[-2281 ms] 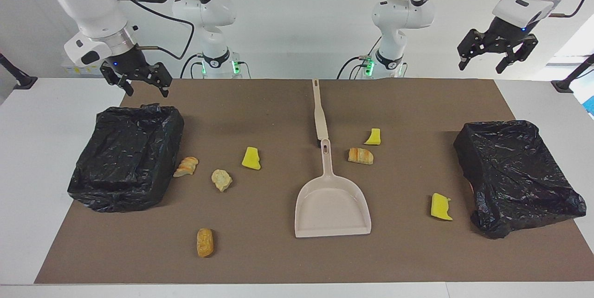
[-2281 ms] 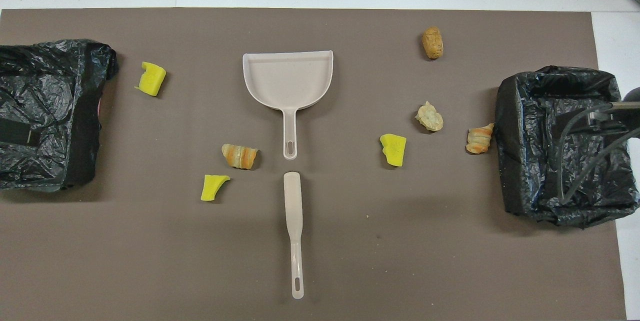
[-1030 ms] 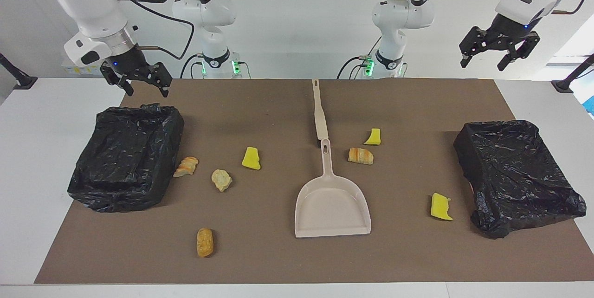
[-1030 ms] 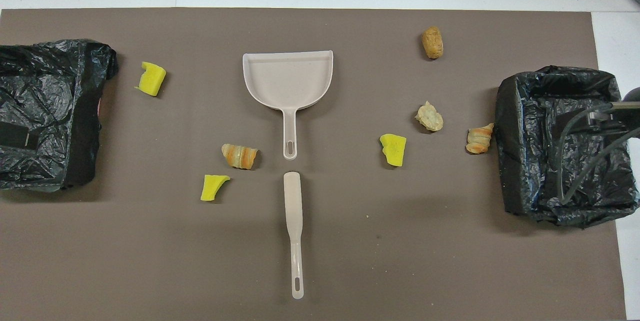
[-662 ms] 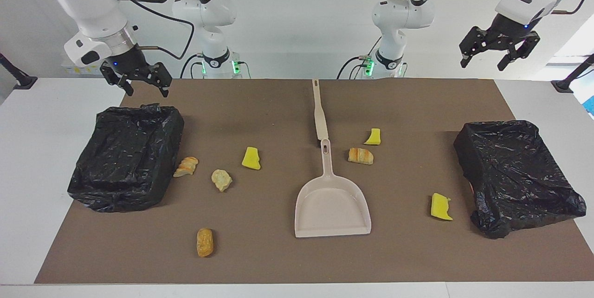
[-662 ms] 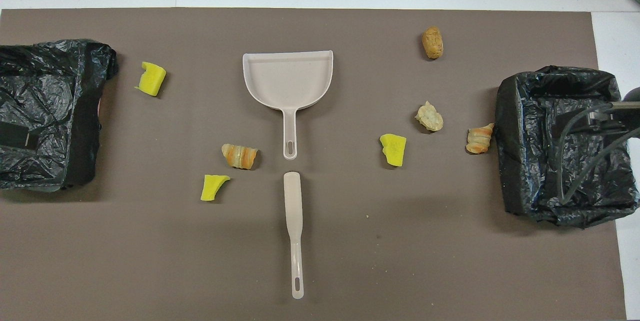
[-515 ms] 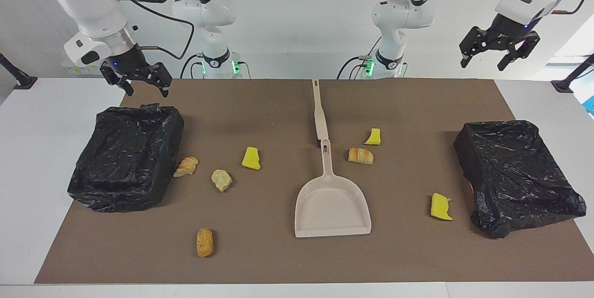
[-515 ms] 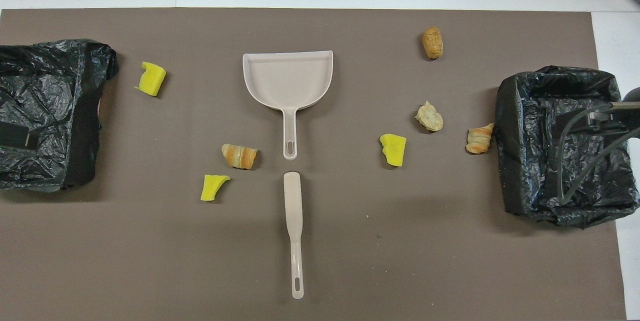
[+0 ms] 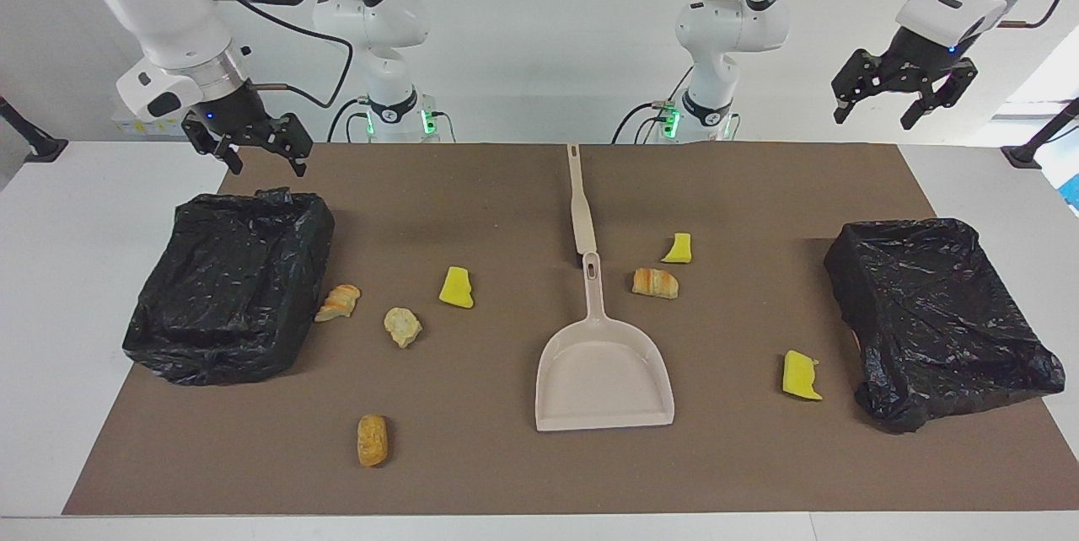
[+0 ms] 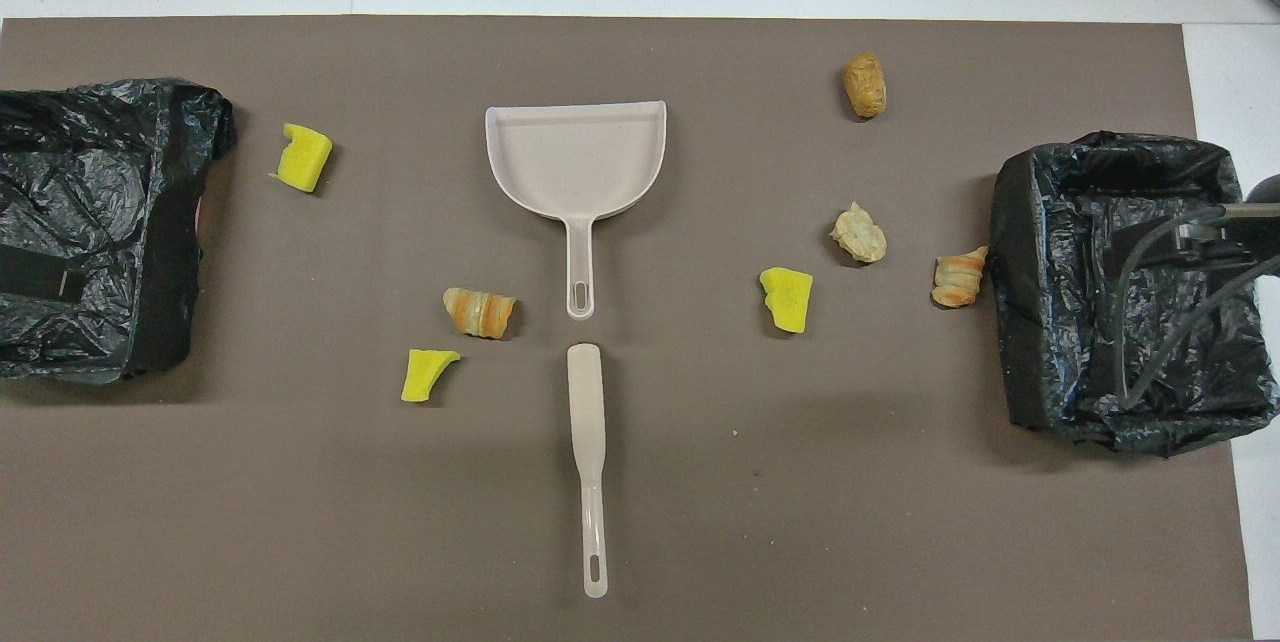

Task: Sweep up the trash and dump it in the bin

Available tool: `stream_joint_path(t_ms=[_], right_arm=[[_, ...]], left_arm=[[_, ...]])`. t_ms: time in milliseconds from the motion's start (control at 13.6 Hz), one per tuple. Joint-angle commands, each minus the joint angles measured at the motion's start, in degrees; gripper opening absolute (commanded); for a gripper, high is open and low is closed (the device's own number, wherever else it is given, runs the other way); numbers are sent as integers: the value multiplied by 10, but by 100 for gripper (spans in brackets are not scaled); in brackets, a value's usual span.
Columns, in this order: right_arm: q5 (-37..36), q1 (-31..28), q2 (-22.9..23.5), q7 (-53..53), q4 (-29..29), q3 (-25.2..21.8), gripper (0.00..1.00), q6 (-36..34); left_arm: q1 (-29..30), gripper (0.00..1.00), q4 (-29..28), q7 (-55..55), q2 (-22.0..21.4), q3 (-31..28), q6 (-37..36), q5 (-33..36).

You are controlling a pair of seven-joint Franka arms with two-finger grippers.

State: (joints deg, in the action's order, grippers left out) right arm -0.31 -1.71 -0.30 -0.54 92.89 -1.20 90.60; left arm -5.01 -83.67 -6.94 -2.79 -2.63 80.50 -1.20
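Both arms up and waiting. Left black two-finger gripper (image 9: 904,96) high over the left black-bagged bin, fingers spread, holding nothing. Right black two-finger gripper (image 9: 250,148) spread too, just above the right black-bagged bin (image 9: 228,284). Seven small yellow and tan trash pieces (image 9: 654,282) scattered below, around the beige plastic dustpan (image 9: 603,368) and beige brush (image 9: 580,204).

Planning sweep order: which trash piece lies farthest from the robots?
The brown oval bread piece, alone by the mat's edge. All other pieces lie nearer to the robots; the dustpan's mouth reaches about level with it.
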Motion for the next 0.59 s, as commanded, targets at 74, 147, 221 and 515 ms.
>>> stream_joint_path(t_ms=[74, 147, 221, 515], right_arm=[[12, 1, -6, -10, 2, -6, 100, 1], [12, 1, -6, -9, 2, -6, 100, 1], [12, 1, -6, -10, 2, -6, 100, 1], [10, -5, -6, -13, 2, -7, 100, -1]], left_arm=[[-8, 100, -25, 2, -22, -3, 6, -3], [-8, 100, -27, 2, -22, -2, 6, -3], [-8, 100, -28, 2, -23, -1, 7, -3], [-9, 100, -39, 2, -28, 2, 9, -3]])
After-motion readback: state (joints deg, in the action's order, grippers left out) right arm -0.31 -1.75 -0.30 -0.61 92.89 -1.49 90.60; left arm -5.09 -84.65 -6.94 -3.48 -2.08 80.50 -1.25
